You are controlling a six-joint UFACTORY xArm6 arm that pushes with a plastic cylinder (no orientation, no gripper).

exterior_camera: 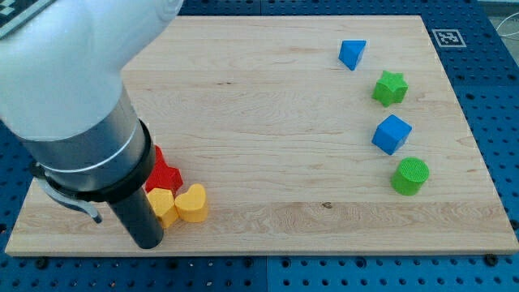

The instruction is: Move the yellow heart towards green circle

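Note:
The yellow heart (193,203) lies near the view's bottom left on the wooden board (284,105). A second yellow block (162,206) touches its left side, with a red block (165,173) just above them. The green circle (410,176) stands far to the right, near the board's right edge. My arm's dark rod (138,212) comes down just left of the yellow blocks; its tip (149,245) sits below and left of the second yellow block, about 55 px left of the heart.
A blue cube (392,134) sits just above the green circle. A green star (390,88) and a blue triangular block (352,53) lie further up the right side. The arm's white body (73,73) covers the board's top left.

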